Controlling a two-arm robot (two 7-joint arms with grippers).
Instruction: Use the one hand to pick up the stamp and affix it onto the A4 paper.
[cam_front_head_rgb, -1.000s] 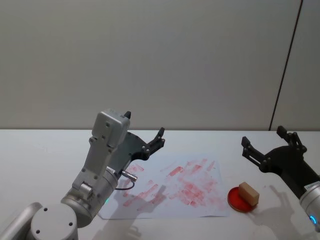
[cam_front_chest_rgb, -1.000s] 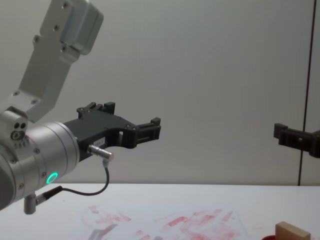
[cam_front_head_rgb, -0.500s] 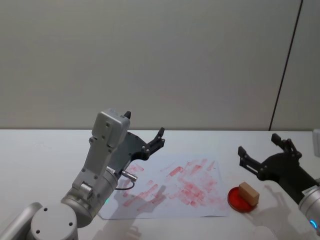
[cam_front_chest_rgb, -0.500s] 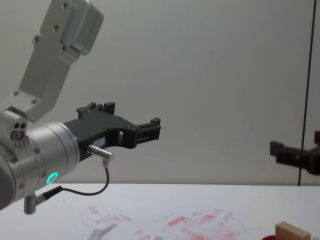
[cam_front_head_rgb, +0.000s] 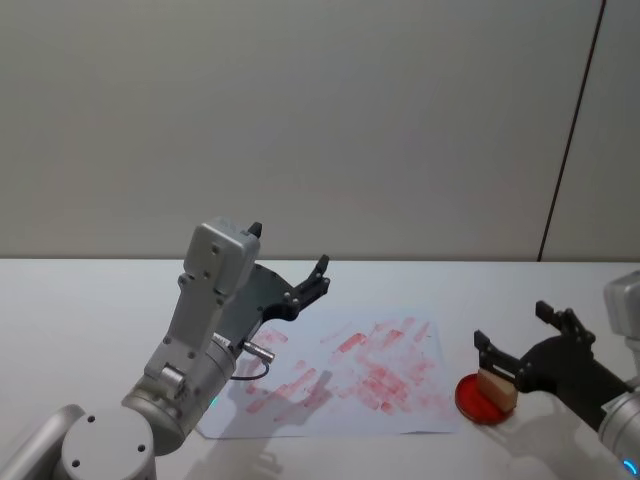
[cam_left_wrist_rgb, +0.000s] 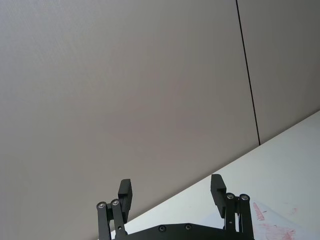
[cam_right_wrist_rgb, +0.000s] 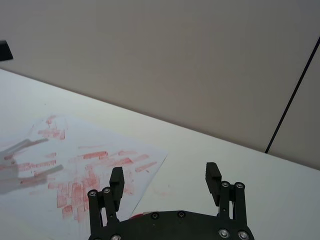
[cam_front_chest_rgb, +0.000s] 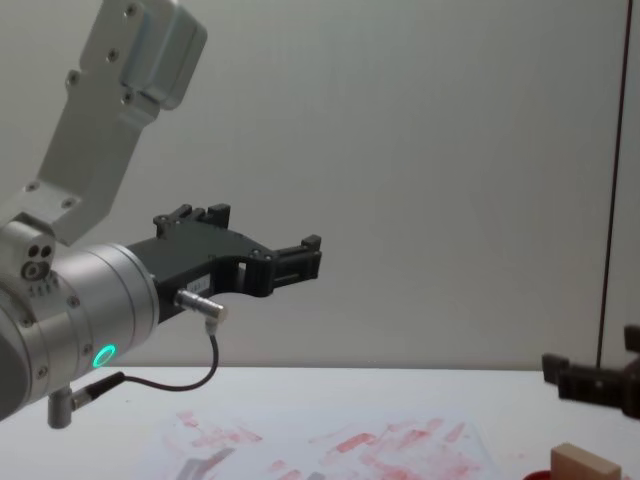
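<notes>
The stamp (cam_front_head_rgb: 498, 386) sat on the red ink pad (cam_front_head_rgb: 474, 402), just off the right edge of the A4 paper (cam_front_head_rgb: 370, 375). The right gripper (cam_front_head_rgb: 512, 330) hung close over it, jaws wide apart. The left gripper (cam_front_head_rgb: 288, 250) hovered above the paper's left half, jaws apart. Bare table (cam_front_head_rgb: 100, 300) lay beyond the paper's far edge.

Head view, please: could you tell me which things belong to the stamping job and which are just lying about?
Job: the stamp; the red ink pad under the stamp; the A4 paper; the right gripper, open, just above the stamp.
Lying about: the left gripper, open, parked high above the table.
</notes>
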